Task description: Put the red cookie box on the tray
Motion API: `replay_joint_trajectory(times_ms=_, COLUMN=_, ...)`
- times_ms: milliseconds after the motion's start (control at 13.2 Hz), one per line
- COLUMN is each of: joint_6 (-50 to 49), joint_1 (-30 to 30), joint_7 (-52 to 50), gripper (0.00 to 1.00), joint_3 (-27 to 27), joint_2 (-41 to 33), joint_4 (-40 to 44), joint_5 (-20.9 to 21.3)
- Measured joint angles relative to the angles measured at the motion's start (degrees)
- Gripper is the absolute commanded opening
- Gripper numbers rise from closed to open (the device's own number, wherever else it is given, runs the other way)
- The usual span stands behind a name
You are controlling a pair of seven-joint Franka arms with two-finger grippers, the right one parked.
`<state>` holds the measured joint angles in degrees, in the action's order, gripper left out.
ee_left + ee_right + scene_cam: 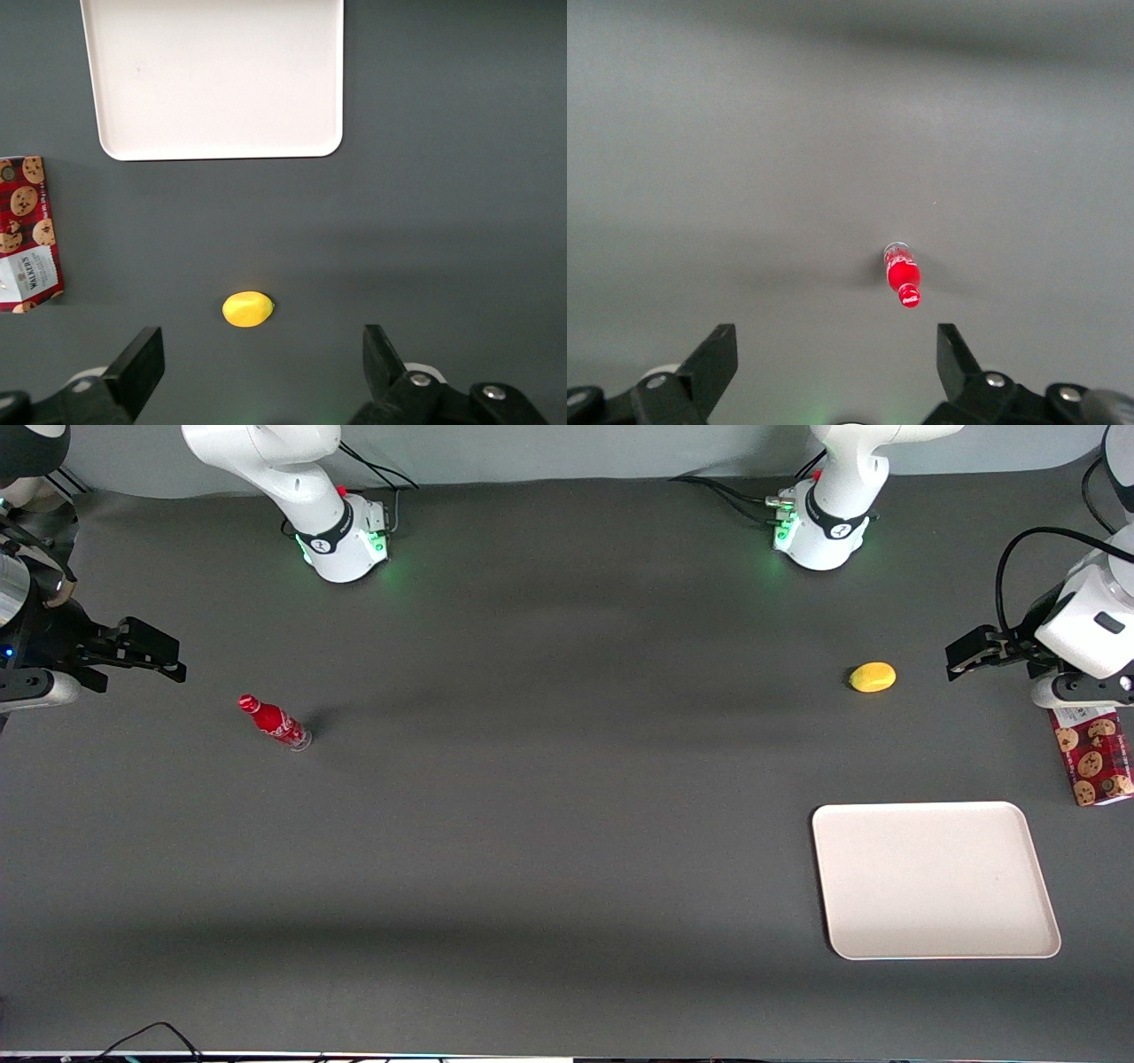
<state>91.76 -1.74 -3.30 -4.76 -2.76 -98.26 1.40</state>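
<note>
We saw the gripper (257, 372) wide open, holding nothing, above bare table (532, 824); the red cookie box (1092, 755) lay flat near the table's edge, its long axis running toward the front camera, just apart from the tray (935, 879).

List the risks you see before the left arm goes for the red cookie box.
The open gripper hangs above the table with the small yellow lemon-shaped object ahead of it, not the slim red tartan cookie box; it might close on the wrong item. The box lies flat at the table's working-arm end, partly under the arm in the front view, so a grasp may slip. The cream-white rectangular tray has a low rim the box could catch.
</note>
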Motion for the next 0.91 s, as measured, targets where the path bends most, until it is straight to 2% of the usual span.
replay_joint_trajectory(times_ms=910, joint_6=-1.62, joint_1=-0.13, joint_7=0.32, gripper=1.00, joint_3=1.01, joint_2=0.11, joint_4=0.70, joint_5=-0.05)
